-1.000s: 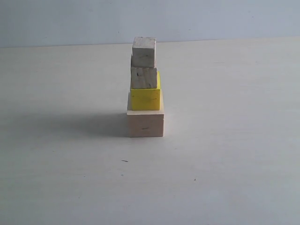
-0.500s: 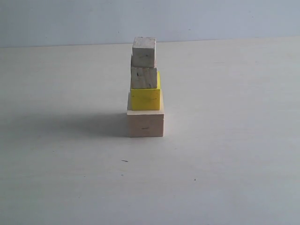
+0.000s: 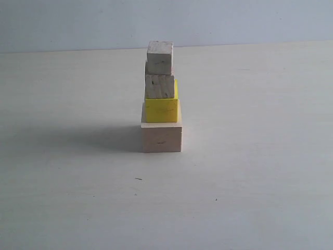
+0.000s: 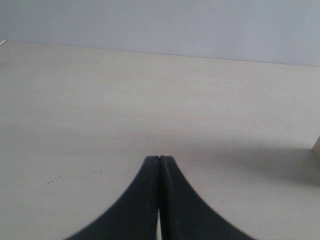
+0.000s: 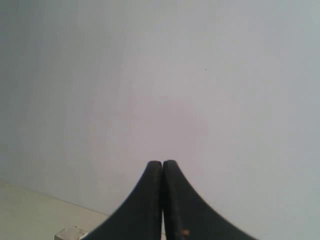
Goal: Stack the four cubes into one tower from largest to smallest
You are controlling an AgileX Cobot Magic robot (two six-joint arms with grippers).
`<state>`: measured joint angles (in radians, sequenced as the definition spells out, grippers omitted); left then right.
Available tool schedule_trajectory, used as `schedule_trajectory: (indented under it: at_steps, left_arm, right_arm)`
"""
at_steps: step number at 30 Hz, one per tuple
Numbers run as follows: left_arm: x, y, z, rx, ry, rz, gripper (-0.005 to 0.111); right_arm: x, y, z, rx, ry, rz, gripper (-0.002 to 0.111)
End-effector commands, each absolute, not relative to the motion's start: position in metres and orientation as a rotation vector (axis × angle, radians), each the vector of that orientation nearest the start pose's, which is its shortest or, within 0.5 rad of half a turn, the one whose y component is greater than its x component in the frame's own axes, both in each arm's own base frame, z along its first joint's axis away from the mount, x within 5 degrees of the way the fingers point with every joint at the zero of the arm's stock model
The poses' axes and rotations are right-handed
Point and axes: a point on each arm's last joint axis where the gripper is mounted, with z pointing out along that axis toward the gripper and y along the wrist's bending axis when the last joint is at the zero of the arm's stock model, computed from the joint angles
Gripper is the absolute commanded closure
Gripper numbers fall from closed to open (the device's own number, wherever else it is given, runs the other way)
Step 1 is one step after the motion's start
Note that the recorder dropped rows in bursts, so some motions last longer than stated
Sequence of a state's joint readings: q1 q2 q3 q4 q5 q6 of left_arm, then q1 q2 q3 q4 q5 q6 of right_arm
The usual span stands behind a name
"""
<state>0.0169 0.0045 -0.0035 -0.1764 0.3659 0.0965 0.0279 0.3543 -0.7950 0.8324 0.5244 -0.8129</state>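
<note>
In the exterior view the tower stands at mid-table, four cubes high. The large pale wood cube point(image 3: 162, 138) is the base, and the yellow cube point(image 3: 161, 110) sits on it. Two small speckled wood cubes point(image 3: 159, 86) point(image 3: 159, 57) top it, the upper one turned slightly. Neither arm appears in that view. My left gripper point(image 4: 159, 158) is shut and empty over bare table, with a pale block edge point(image 4: 317, 146) at the frame's side. My right gripper point(image 5: 162, 162) is shut and empty, facing the wall; a pale block top point(image 5: 70, 233) peeks in low beside it.
The pale table point(image 3: 250, 182) stretches all round the tower, which casts a shadow point(image 3: 78, 138) to its left. A plain light wall point(image 3: 234, 21) rises behind the table's far edge.
</note>
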Motion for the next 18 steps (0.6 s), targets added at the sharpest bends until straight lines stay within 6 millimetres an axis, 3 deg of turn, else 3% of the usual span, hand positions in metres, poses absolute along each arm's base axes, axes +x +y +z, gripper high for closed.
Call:
schedule_trajectory:
  at_steps: [1,18]
  left_arm:
    - [0.0531,-0.005,0.1811,-0.036,1.84,-0.097,0.107]
    - [0.0531,-0.005,0.1811,-0.036,1.84,-0.097,0.107]
  right_arm:
    - [0.0359,0.0348,0.4147,-0.362,1.382,0.253,0.108]
    - [0.0337,0.0369,0.4147,-0.406,1.372,0.302,0.108]
